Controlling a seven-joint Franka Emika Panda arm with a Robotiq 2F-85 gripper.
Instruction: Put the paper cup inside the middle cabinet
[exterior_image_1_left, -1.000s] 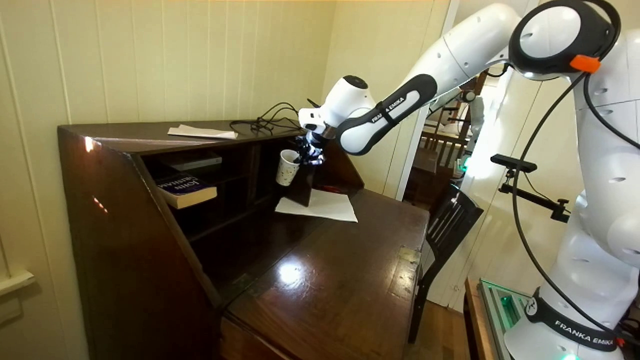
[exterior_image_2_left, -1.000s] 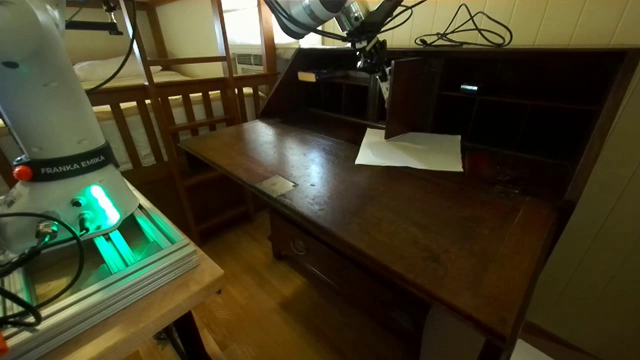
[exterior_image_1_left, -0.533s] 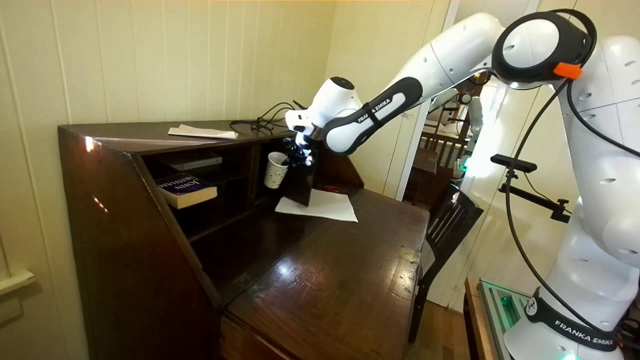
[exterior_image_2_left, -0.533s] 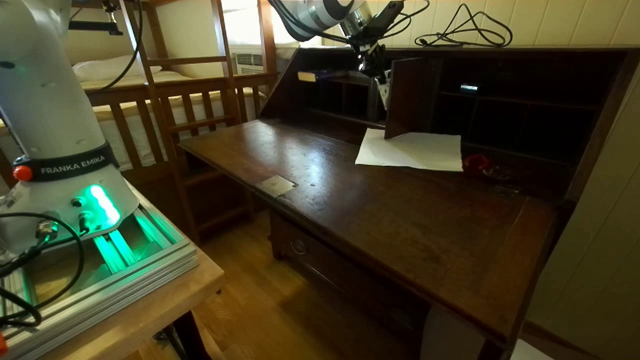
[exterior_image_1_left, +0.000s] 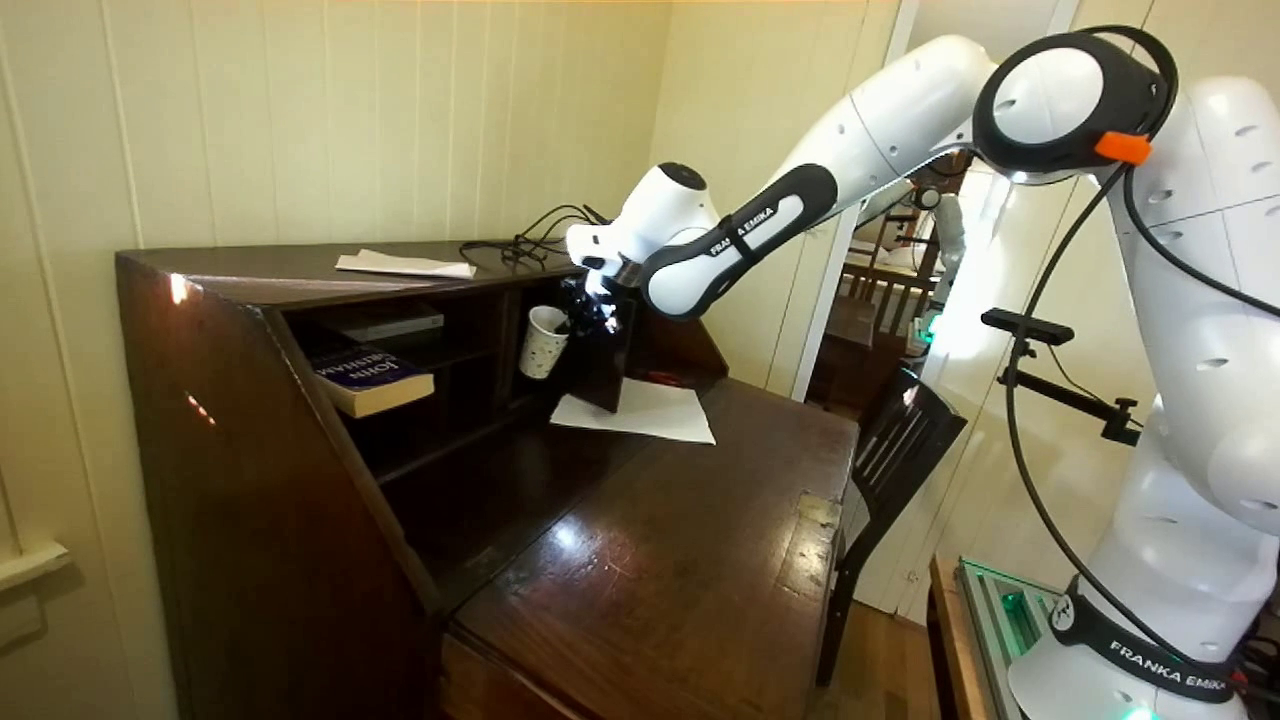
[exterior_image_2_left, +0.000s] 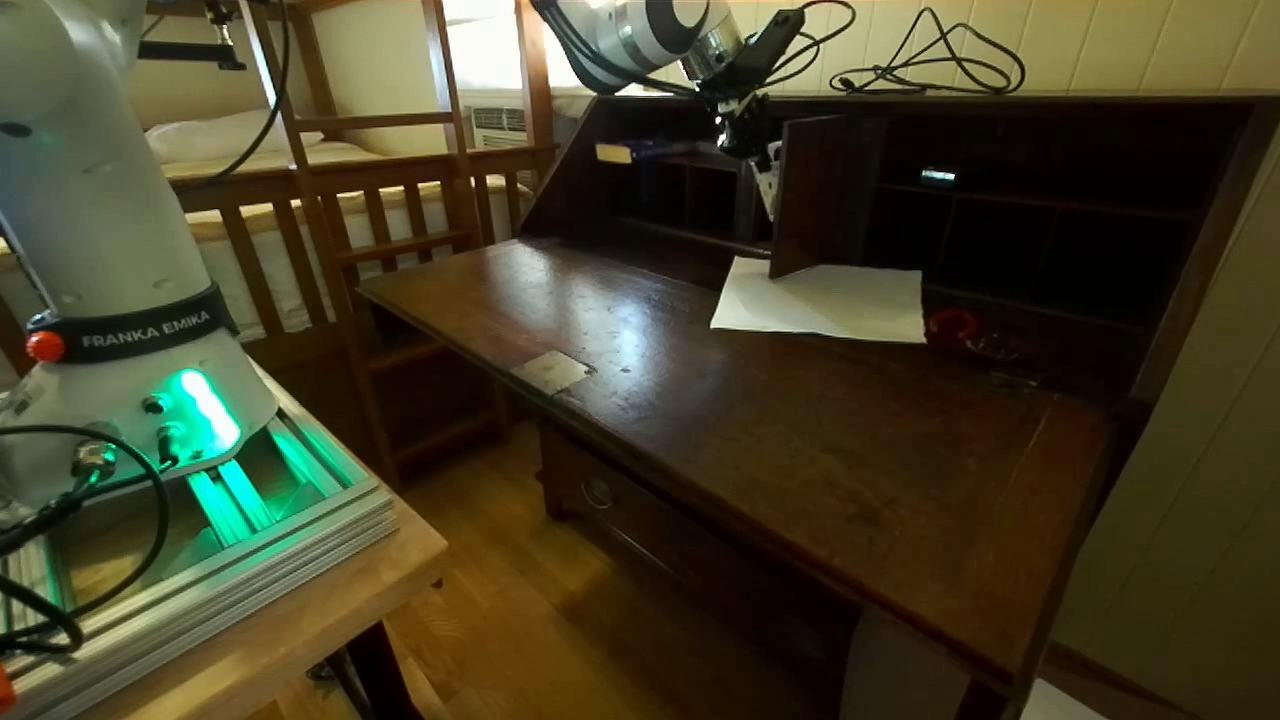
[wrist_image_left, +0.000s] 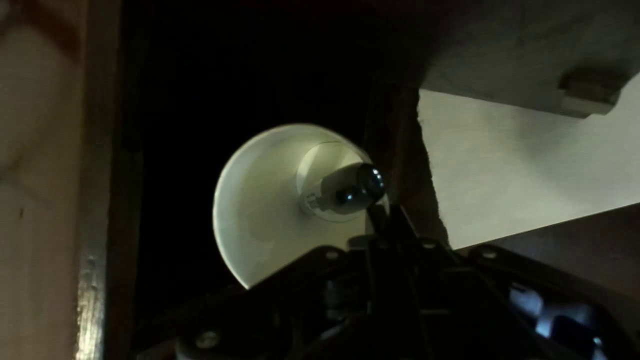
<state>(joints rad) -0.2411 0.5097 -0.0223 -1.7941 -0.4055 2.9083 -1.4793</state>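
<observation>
Cream-panelled walls (exterior_image_1_left: 350, 120) are set behind a dark wooden table (exterior_image_1_left: 700, 560), and there, in its rear, the middle cabinet (wrist_image_left: 175, 190) is seen, tall, narrow and dark. Right at that cabinet's mouth, the paper cup (exterior_image_1_left: 543, 345) is held aloft, speckled, tilted, rim uppermost; whether it is inside or just in front cannot be told. By that rim it is gripped: the pincer (wrist_image_left: 388, 216) is clenched on the cup's wall, its jaws close together, as is shown in the wrist view.

Just to the right of the cabinet, as the table is faced, the wooden door (exterior_image_2_left: 815, 200) is swung wide, and part of the cup is covered by it in an exterior view. Below and in front of the cabinet, a white sheet (exterior_image_2_left: 850, 310) is laid flat, overhung by that door. Left of the cabinet, a thick book (exterior_image_1_left: 385, 385) is shelved flat. Higher than the cabinet, on the table's top, black cables (exterior_image_2_left: 885, 78) are looped, and to the cabinet's left, up there, a folded white paper (exterior_image_1_left: 405, 264) is placed. Down on the table, to the cabinet's right, something red (exterior_image_2_left: 952, 325) is glimpsed, too dim to be named.
</observation>
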